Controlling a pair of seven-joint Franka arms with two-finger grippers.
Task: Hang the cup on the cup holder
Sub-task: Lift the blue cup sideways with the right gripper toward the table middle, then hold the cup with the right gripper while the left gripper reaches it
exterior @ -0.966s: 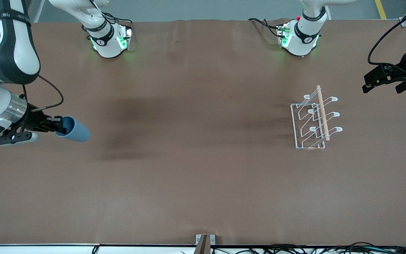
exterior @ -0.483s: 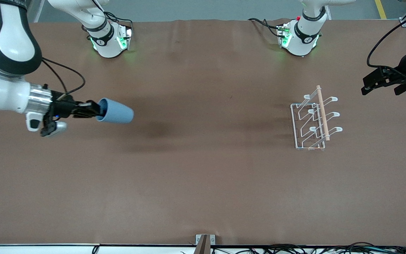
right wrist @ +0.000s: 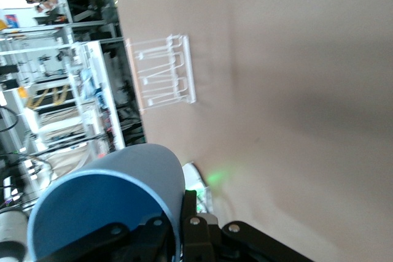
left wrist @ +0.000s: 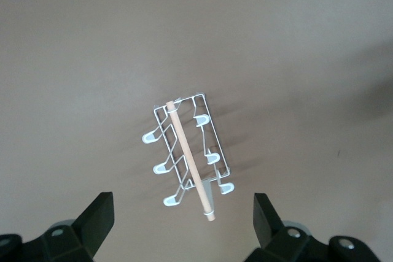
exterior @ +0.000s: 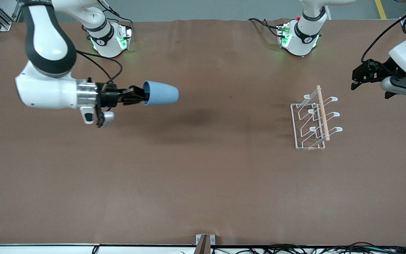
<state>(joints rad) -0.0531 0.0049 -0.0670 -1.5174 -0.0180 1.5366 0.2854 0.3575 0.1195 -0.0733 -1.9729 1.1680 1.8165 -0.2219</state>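
Covering the table (exterior: 203, 183) from edge to edge is a plain brown matte sheet, faintly creased, with soft shadows under the raised arm. At its near edge a small metal bracket (exterior: 205, 240) sits, cables trailing alongside.

Toward the left arm's end stands the cup holder (exterior: 314, 121), white wire with a pale wooden rod along its top, prongs bare.

Right gripper (exterior: 137, 96) is up over the table toward the right arm's end, fingers pinched on the rim of the cup (exterior: 160, 93). The light-blue tumbler lies sideways in the air, base pointing at the rack, well apart from it.

Left gripper (exterior: 361, 74) waits in the air just past the rack, jaws spread wide with nothing between them.

Both arm bases (exterior: 109, 40) stand at the table's farthest edge, green lights glowing. The right wrist view catches shelving and clutter (right wrist: 67, 78) off the table.
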